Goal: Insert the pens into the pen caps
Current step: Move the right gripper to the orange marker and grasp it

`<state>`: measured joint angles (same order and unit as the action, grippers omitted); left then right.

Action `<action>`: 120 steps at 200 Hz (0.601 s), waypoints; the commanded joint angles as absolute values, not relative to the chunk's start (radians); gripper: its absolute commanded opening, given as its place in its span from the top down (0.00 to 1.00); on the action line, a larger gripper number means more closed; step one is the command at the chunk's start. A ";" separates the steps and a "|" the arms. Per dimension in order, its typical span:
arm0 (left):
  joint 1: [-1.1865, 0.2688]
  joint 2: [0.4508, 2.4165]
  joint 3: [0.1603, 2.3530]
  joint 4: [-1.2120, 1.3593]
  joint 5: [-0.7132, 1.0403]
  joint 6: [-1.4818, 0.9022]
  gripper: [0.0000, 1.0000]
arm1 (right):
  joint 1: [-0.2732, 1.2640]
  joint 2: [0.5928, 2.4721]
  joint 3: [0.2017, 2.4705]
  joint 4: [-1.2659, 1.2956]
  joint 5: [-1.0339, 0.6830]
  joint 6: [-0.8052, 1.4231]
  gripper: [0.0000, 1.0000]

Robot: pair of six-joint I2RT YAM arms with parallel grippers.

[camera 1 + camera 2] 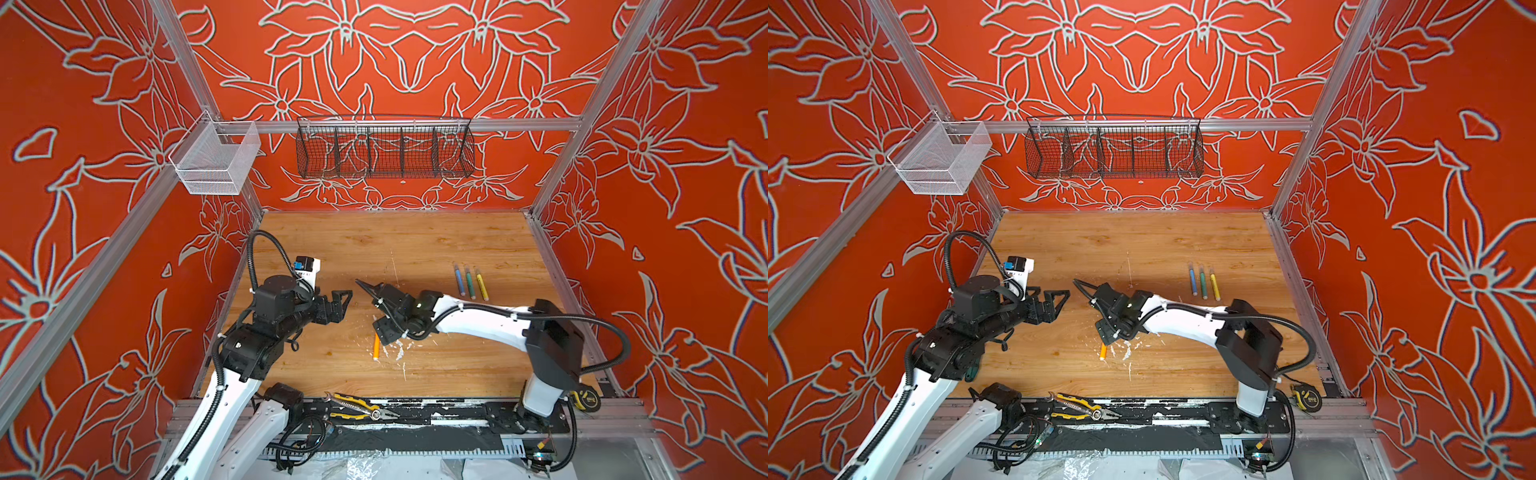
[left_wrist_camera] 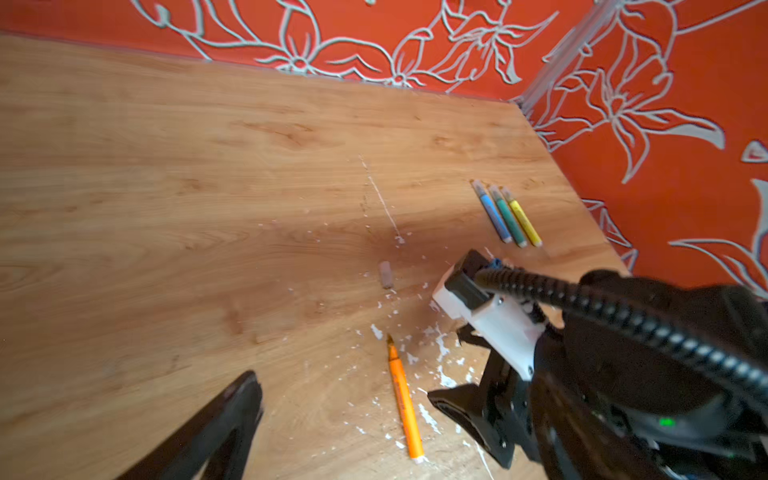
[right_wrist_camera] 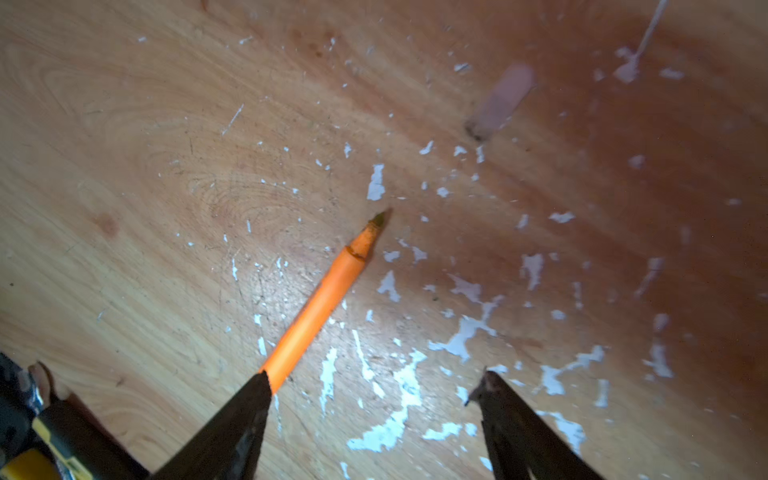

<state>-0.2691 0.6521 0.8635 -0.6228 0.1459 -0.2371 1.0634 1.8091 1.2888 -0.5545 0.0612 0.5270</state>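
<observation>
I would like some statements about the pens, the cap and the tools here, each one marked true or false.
1. The orange pen lies uncapped on the table. True.
2. The blue pen, green pen and yellow pen lie side by side. True.
3. The left gripper holds the loose clear cap. False: the cap lies on the table; the gripper is open and empty.
4. The pliers lie in the wire basket. False: they lie on the black rail in front of the table.
</observation>
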 commanded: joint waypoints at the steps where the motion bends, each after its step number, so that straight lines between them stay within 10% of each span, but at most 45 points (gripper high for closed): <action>1: -0.265 0.577 0.863 -0.662 -0.034 -0.257 0.03 | 1.091 1.859 1.328 -0.573 0.059 0.642 0.26; 120: -0.265 0.452 0.852 -0.647 -0.069 -0.255 0.03 | 1.151 2.042 1.463 -0.678 0.000 0.632 0.63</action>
